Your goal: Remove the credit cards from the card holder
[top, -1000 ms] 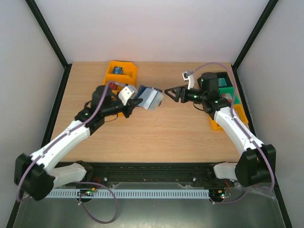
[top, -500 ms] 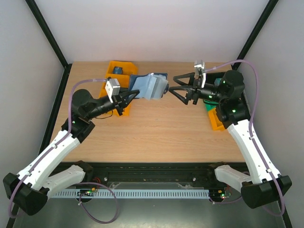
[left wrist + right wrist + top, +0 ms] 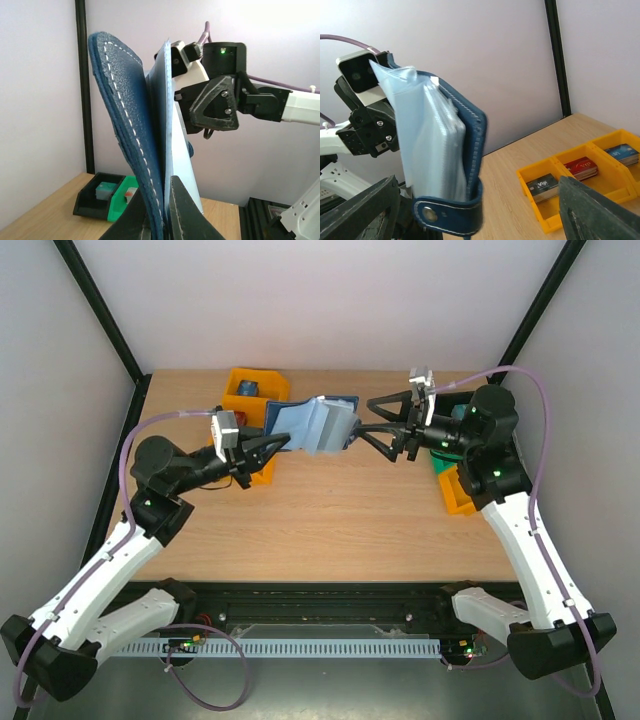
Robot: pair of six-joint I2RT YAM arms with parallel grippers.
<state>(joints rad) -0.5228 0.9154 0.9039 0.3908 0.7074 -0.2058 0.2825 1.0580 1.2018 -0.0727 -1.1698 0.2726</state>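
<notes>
My left gripper point(image 3: 283, 443) is shut on the lower edge of the card holder point(image 3: 318, 425) and holds it upright above the table. In the left wrist view the navy cover point(image 3: 125, 125) and pale blue inner sleeves point(image 3: 182, 170) rise from between my fingers point(image 3: 187, 215). My right gripper point(image 3: 366, 421) is open, its tips just right of the holder. From the right wrist the holder point(image 3: 440, 160), with its snap tab, hangs between the wide-spread jaws point(image 3: 475, 192). Dark point(image 3: 542, 186), red point(image 3: 582, 167) and blue point(image 3: 622, 152) credit cards lie in the yellow bin. No card shows in the sleeves.
The yellow three-compartment bin point(image 3: 262, 388) sits at the back left, partly behind the left arm. Green and black bins point(image 3: 468, 425) and an orange bin point(image 3: 455, 498) stand at the right edge. Black frame posts point(image 3: 525, 325) flank the table.
Both arms have lifted. The left raised the holder and swung it upright. The right gripper opened wider and closed in on the holder's right edge.
</notes>
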